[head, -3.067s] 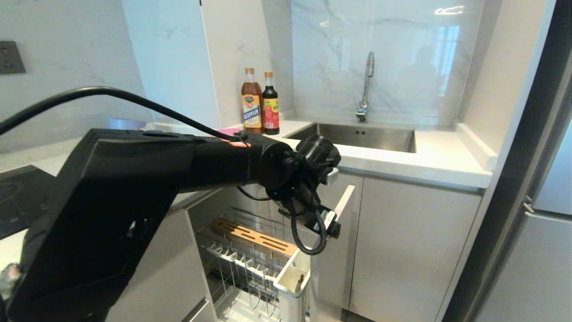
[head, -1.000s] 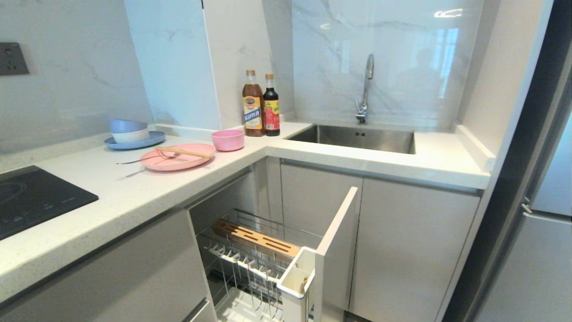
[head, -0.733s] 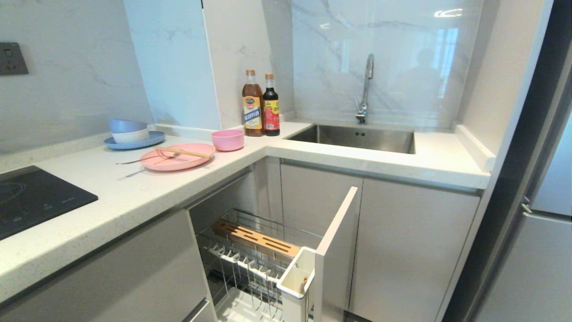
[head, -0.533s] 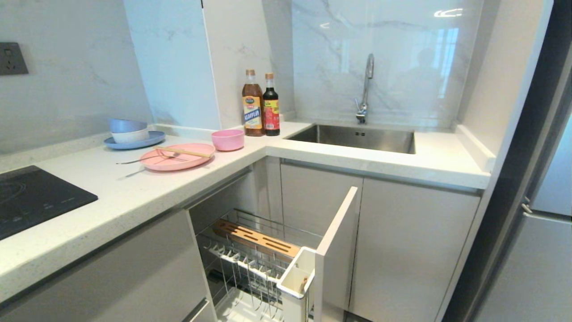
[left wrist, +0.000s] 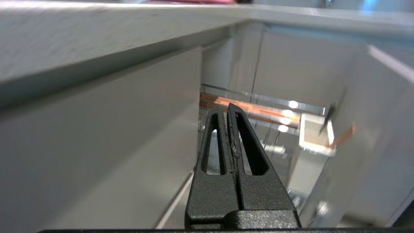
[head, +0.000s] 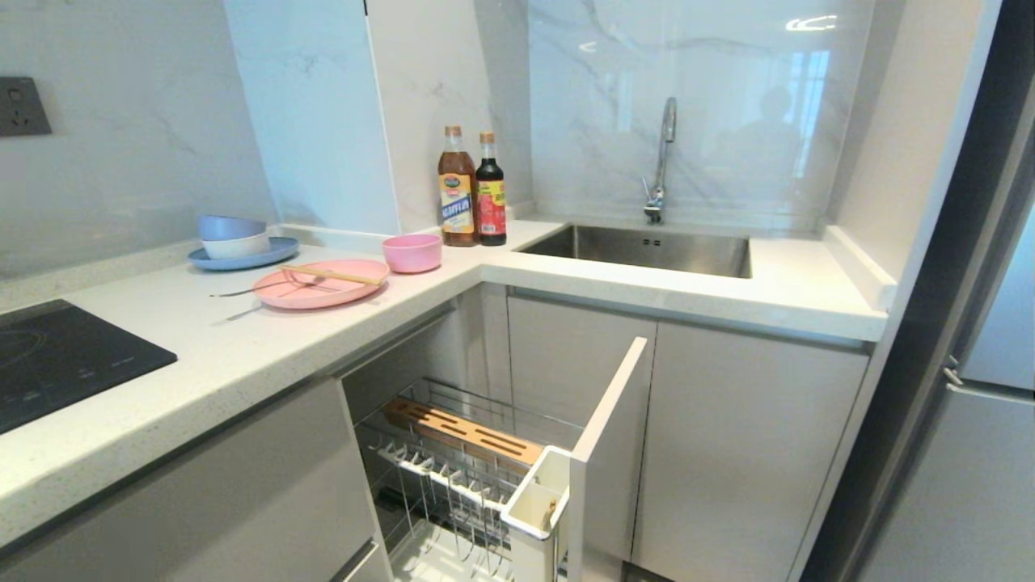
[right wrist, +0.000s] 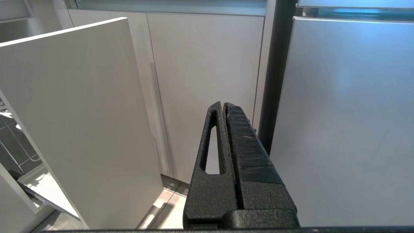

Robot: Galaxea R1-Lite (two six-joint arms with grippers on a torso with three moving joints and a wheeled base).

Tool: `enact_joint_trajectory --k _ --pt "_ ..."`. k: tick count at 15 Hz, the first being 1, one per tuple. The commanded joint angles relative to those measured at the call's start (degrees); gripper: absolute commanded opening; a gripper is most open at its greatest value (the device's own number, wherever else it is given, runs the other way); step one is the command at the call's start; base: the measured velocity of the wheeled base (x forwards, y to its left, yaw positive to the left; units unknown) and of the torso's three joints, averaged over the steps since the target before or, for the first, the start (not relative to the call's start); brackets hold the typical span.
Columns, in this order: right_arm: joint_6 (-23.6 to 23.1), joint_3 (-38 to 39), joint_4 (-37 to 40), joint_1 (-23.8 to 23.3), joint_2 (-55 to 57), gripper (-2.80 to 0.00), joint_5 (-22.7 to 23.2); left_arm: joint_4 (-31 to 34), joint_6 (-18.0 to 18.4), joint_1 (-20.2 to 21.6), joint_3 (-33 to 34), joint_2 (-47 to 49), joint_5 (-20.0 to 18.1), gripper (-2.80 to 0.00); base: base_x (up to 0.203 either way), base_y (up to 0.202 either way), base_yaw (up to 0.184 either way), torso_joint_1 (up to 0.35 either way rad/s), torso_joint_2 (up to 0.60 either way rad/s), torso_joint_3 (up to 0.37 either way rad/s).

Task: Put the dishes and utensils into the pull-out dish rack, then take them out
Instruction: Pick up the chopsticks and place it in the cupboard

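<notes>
The pink plate [head: 323, 288] lies on the counter with the wooden chopsticks [head: 333, 275] across it and the silver fork [head: 259, 285] resting over its left rim. The pink bowl [head: 412, 252] stands just right of the plate. Under the counter the pull-out dish rack [head: 453, 477] is drawn out, with its wooden board [head: 461, 432] and white caddy [head: 535, 505] showing. Neither arm appears in the head view. My left gripper [left wrist: 226, 108] is shut and empty, low beside the cabinet front, pointing toward the rack [left wrist: 258, 111]. My right gripper [right wrist: 223, 105] is shut and empty, facing the cabinet doors.
A blue plate [head: 206, 259] carrying stacked blue and white bowls [head: 233, 235] sits at the back left. Two sauce bottles [head: 471, 190] stand in the corner. The sink [head: 647, 250] and tap [head: 663, 158] are on the right, a black hob [head: 57, 364] on the left. The rack's open door panel [head: 610, 420] juts forward.
About three seconds ago my left arm filled the head view above the rack; it has since withdrawn out of that view. Over the last second the head view has not changed.
</notes>
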State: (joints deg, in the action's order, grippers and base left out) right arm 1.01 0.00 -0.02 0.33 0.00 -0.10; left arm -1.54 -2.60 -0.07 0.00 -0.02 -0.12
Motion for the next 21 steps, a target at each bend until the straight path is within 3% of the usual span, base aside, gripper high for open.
enact_joint_trajectory --k 1,8,11,13,21 --pt "0.03 0.09 -0.02 0.02 0.0 -2.8 0.0 -0.74 -2.15 -0.01 0.88 0.11 1.09 -2.8 0.0 0.0 0.0 0.0 0.0 0.0" --pt "-0.03 0.09 0.01 0.02 0.0 -2.8 0.0 -1.09 -1.89 -0.01 0.97 0.11 1.26 -2.8 0.0 0.0 0.0 0.0 0.0 0.0" --pt "0.03 0.09 -0.04 0.02 0.0 -2.8 0.01 -1.02 1.83 -0.01 1.05 0.11 0.87 -2.8 0.0 0.0 0.0 0.0 0.0 0.0" --pt "0.01 0.09 -0.02 0.03 0.0 -2.8 0.01 -1.08 5.55 -0.01 1.13 0.11 -1.34 -2.8 0.0 0.0 0.0 0.0 0.0 0.0" --pt "-0.02 0.09 -0.03 0.02 0.0 -2.8 -0.05 -1.09 5.23 -0.01 1.23 0.11 -1.2 -2.8 0.0 0.0 0.0 0.0 0.0 0.0"
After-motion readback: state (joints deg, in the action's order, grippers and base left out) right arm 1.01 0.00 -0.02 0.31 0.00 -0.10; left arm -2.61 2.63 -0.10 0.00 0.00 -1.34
